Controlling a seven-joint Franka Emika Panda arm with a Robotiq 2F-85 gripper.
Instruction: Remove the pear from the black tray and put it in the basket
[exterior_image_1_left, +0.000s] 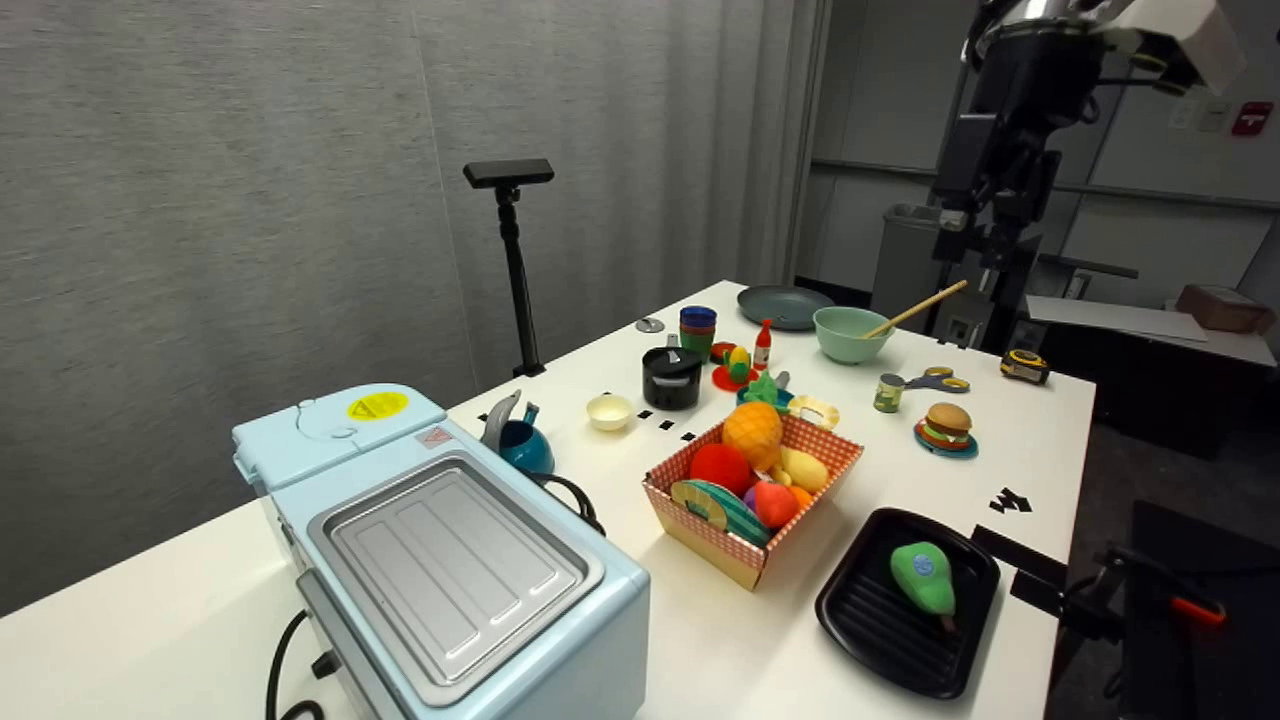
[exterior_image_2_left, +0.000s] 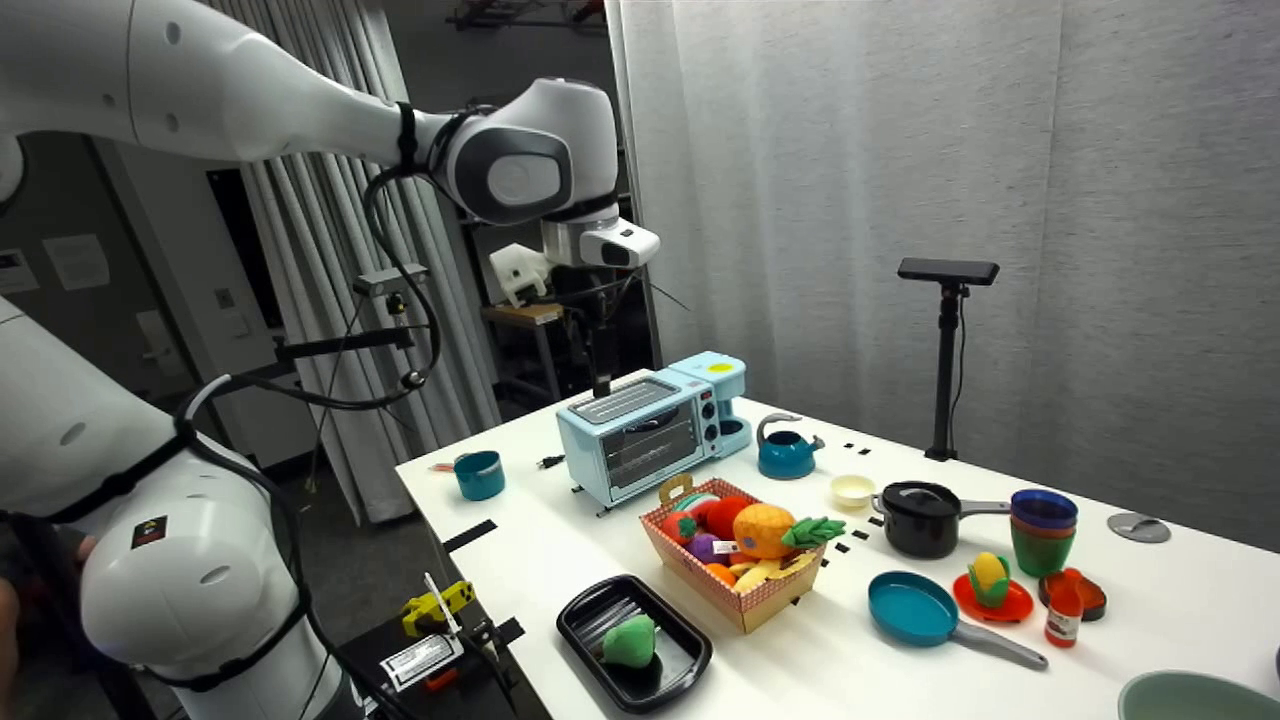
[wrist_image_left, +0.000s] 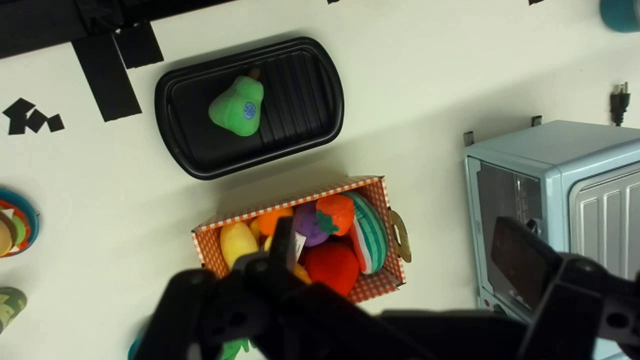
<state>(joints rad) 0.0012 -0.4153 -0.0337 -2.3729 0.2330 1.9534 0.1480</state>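
The green pear (exterior_image_1_left: 922, 575) (exterior_image_2_left: 629, 642) (wrist_image_left: 237, 107) lies on its side in the black tray (exterior_image_1_left: 868, 622) (exterior_image_2_left: 684, 650) (wrist_image_left: 300, 95). The basket (exterior_image_1_left: 705, 540) (exterior_image_2_left: 700, 580) (wrist_image_left: 280, 205) has red-checked sides and stands beside the tray, holding several toy fruits. My gripper (wrist_image_left: 402, 250) is open and empty in the wrist view, its fingers spread wide. It is high above the table in both exterior views (exterior_image_1_left: 980, 245) (exterior_image_2_left: 601, 365). One finger hides part of the basket in the wrist view. The pear is apart from the gripper.
A pale blue toaster oven (exterior_image_1_left: 455, 570) (exterior_image_2_left: 640, 440) stands on the basket's far side from the burger (exterior_image_1_left: 945, 428). A black pot (exterior_image_1_left: 671, 378), a teal pan (exterior_image_2_left: 912, 608), a green bowl (exterior_image_1_left: 850, 335) and a kettle (exterior_image_2_left: 786, 455) also stand on the table.
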